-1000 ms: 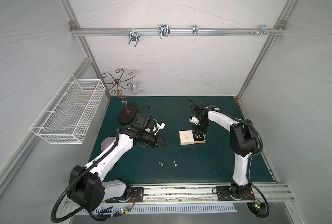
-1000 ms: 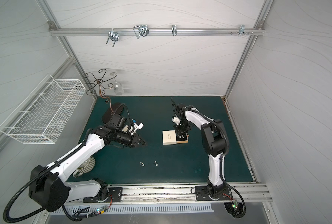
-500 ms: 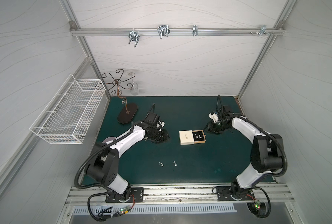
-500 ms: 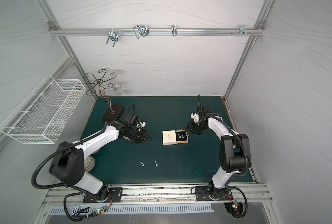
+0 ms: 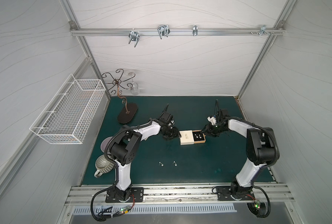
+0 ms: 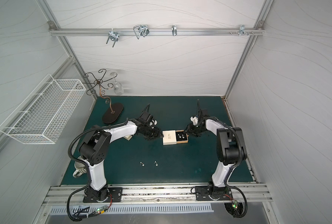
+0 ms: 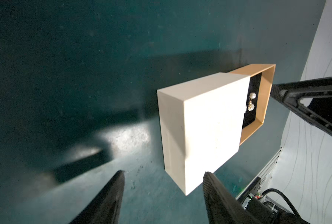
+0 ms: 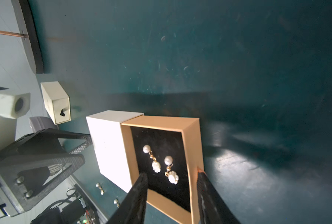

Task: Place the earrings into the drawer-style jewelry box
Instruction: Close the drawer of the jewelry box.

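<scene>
The drawer-style jewelry box (image 5: 187, 137) lies mid-mat, a cream sleeve with its tan drawer (image 8: 190, 147) pulled out to the right. Two earrings (image 8: 154, 159) lie on the drawer's black lining, and one of them shows in the left wrist view (image 7: 250, 101). Two more earrings (image 5: 161, 164) (image 6: 155, 163) lie on the mat nearer the front. My left gripper (image 5: 176, 133) (image 7: 163, 173) is open at the sleeve's left end, the box corner just ahead of it. My right gripper (image 5: 205, 132) (image 8: 172, 173) is open at the drawer's outer end, one finger over the lining, the other outside the wall.
A second small cream box (image 8: 55, 102) sits behind the left arm (image 6: 128, 137). A black-based metal stand (image 5: 127, 115) is at the back left, a mug (image 5: 103, 164) and a bowl (image 5: 105, 144) on the left edge, and a wire basket (image 5: 68, 112) on the left wall.
Both grippers have closed in on the box from either side and opened wider. The right gripper left the drawer top, swung right, then came back to the drawer's end.
</scene>
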Robot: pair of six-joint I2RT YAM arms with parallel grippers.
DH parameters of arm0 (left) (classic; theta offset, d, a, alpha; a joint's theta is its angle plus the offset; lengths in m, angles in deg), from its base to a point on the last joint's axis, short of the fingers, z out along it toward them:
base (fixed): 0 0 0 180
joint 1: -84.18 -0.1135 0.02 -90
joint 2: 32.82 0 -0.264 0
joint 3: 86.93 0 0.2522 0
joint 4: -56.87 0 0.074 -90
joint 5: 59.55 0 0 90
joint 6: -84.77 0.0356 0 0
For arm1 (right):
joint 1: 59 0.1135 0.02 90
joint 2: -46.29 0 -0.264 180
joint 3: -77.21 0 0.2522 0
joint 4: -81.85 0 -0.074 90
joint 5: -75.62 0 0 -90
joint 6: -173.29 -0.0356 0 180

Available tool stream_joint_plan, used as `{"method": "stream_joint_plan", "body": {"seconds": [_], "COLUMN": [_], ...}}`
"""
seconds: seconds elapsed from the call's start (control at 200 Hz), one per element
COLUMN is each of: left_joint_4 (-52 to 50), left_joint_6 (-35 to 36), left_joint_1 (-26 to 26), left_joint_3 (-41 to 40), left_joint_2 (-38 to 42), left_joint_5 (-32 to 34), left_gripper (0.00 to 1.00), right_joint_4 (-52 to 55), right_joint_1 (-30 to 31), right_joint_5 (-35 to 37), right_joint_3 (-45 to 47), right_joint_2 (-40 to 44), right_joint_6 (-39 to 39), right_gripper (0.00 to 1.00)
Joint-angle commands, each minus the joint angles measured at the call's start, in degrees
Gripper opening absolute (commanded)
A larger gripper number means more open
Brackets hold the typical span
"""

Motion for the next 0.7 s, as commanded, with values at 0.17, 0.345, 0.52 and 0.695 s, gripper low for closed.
{"method": "stream_joint_plan", "body": {"seconds": [0.17,0.345,0.52,0.695], "left_joint_4": [4.94,6.29,7.69,7.76], "left_joint_6": [-1.80,-2.41,-2.62,-2.87], "left_joint_1": [0.96,1.13,1.92,2.07], "left_joint_3": [2.79,3.71,5.08,6.80], "left_joint_2": [-2.63,-3.83,-5.49,-7.49], "left_joint_5": [0.35,-0.36,-0.94,-1.16], "left_gripper": [0.66,0.64,0.60,0.57], "right_joint_4": [-2.63,-4.25,-5.77,-7.46], "right_joint_1": [0.41,2.30,4.90,6.84], "right_joint_5": [0.34,-2.29,-3.79,-4.94], "right_joint_3": [1.44,1.33,0.38,-0.29], "right_joint_2": [-0.79,-1.94,-2.81,-4.42], "right_joint_6": [0.05,-1.00,-2.70,-4.21], "right_gripper": [0.48,0.48,0.48,0.48]}}
